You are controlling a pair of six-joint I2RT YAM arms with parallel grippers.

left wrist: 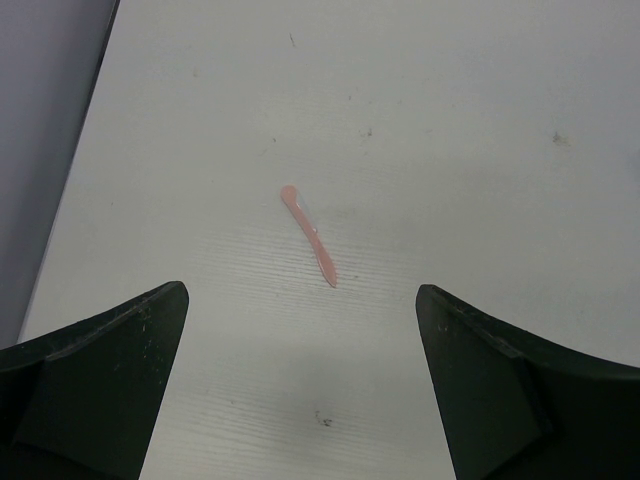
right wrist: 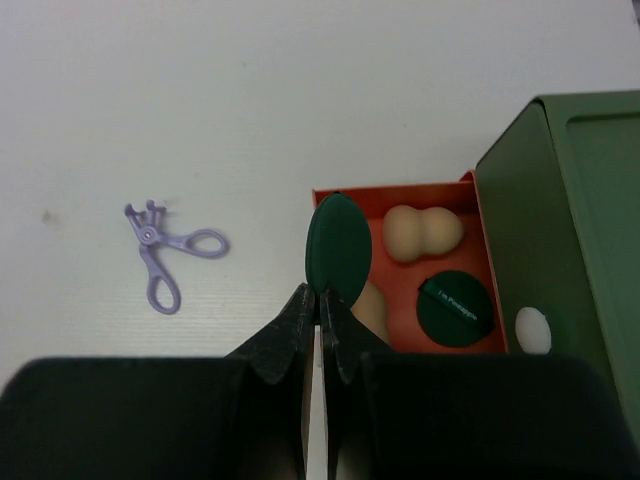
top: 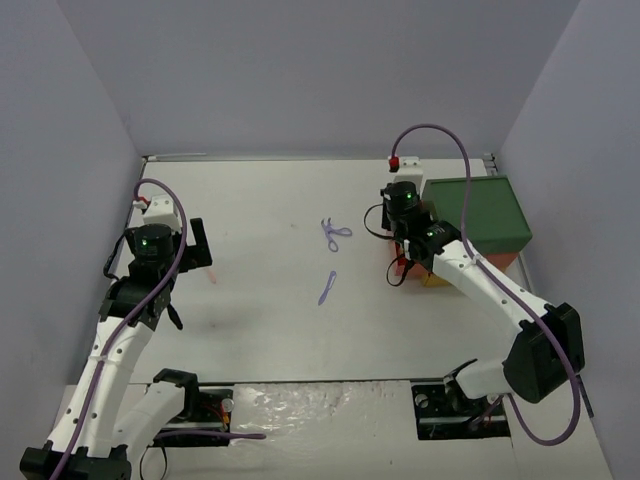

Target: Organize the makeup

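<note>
Held green disc [right wrist: 339, 240]: it stands on edge, and my right gripper [right wrist: 320, 298] pinches its lower rim with the jaws pressed almost together. From the wrist view it sits over the outer wall of the red drawer [right wrist: 400, 188], which is pulled out of the green-topped box [right wrist: 570, 230] on the side facing the table's middle. My guess is that the edge-on hold is meant to let it slip down into the drawer rather than drop in flat.

Inside the drawer, one tan sponge [right wrist: 425, 233] lies at the far end. A second green disc [right wrist: 452, 308] lies flat, close to the box. Another sponge [right wrist: 372, 305] is half hidden behind the held disc and my finger, so I can't see how much floor is free there. The risk is that the disc lands on that sponge and leans or rolls instead of settling.

Away from the box, a lilac scissor-like tool [right wrist: 165, 250] lies loose on the table [right wrist: 200, 100], and a lilac stick [top: 327, 287] lies near it, both well apart from the drawer and not yet put away. Only the open drawer lies between them and the box.

Farthest from the box, the pink stick [left wrist: 309, 235] lies flat with my left gripper [left wrist: 300, 300] hovering over it, spread wide and empty. That grab looks hard because the stick is thin and lies flush on the surface.
</note>
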